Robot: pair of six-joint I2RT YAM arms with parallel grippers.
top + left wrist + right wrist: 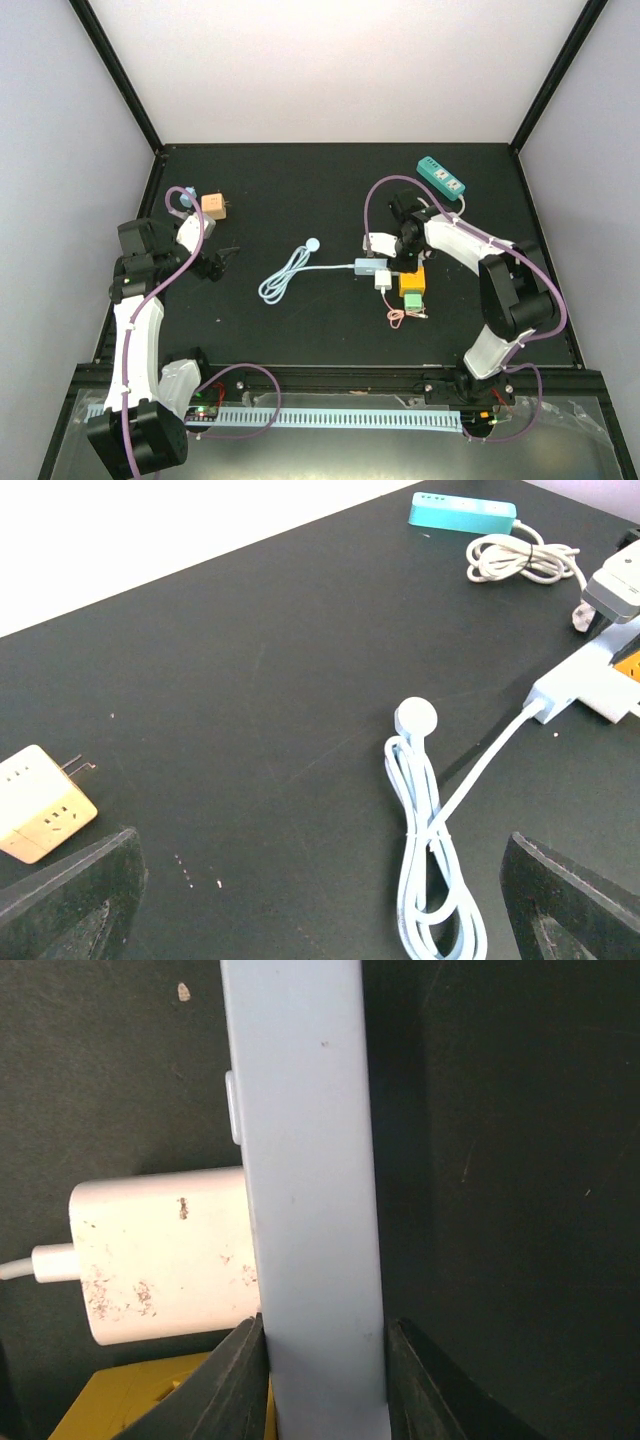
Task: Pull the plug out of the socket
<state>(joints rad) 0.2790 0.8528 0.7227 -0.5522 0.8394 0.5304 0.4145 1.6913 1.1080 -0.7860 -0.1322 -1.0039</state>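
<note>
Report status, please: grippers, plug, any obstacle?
Left gripper open, idle. Right gripper clamps pale blue plastic power strip. White boxy plug seated in its side. Yellow block beside plug.

- 2 power strips: teal strip (441, 178), pale blue strip (362, 267)
- 2 socket cubes: peach cube (213, 205), orange cube (412, 281)
- 1 charger plug (384, 281)
- 3 cables: blue cable (285, 278), white cable (520, 558), pink cable (405, 317)

Left fingers (70, 900) wide, right fingers (225, 1390) seemingly closed

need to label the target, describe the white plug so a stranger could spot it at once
On the black table, look right of centre for the pale blue power strip. The white plug sticks out of its near side. It is a white box, unlike the orange-yellow block beside it.
</note>
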